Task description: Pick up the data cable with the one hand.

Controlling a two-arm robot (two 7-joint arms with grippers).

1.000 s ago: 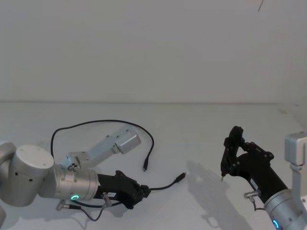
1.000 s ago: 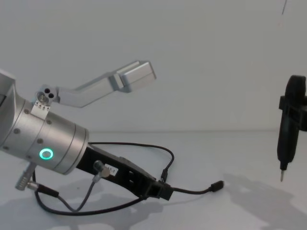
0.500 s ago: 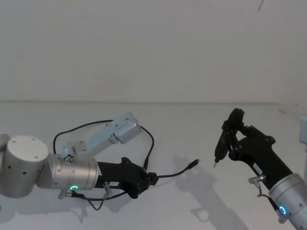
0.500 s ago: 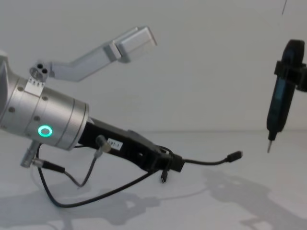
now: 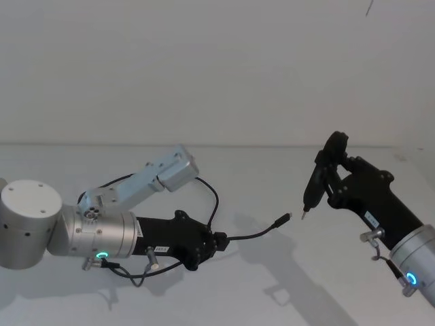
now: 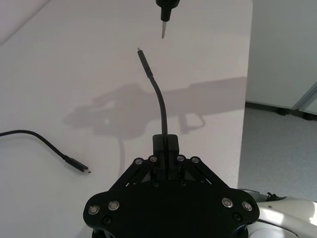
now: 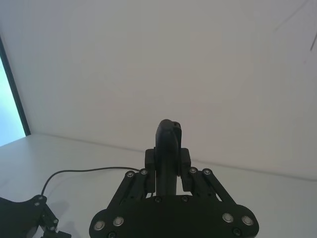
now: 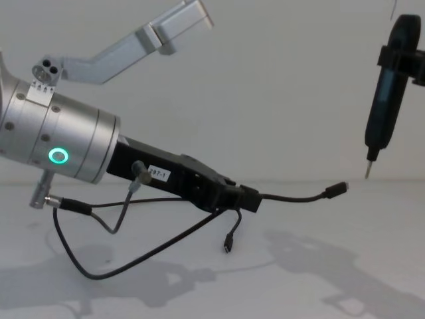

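Note:
My left gripper (image 5: pixel 219 242), the one hand with the white label and green ring, is shut on the data cable (image 5: pixel 255 233) and holds it off the white table. In the chest view the left gripper (image 8: pixel 249 198) points right and the cable's free end juts out to a plug (image 8: pixel 337 189), while the other plug (image 8: pixel 228 244) hangs below. The left wrist view shows the left gripper (image 6: pixel 165 145) clamped on the cable (image 6: pixel 159 101). My right gripper (image 7: pixel 167 166) is shut on a slim dark pointed tool (image 5: pixel 315 192), its tip close to the raised plug (image 5: pixel 284 219).
A short grey wire with a silver plug (image 8: pixel 135 174) loops under the left wrist. A silver bracket (image 5: pixel 168 171) rises above that arm. The table edge (image 6: pixel 243 129) drops to grey floor in the left wrist view. A plain wall stands behind the table.
My left gripper has risen and swung right with the cable, lifting its plug off the table. The right arm has lifted the pointed tool and brought it nearer the plug.

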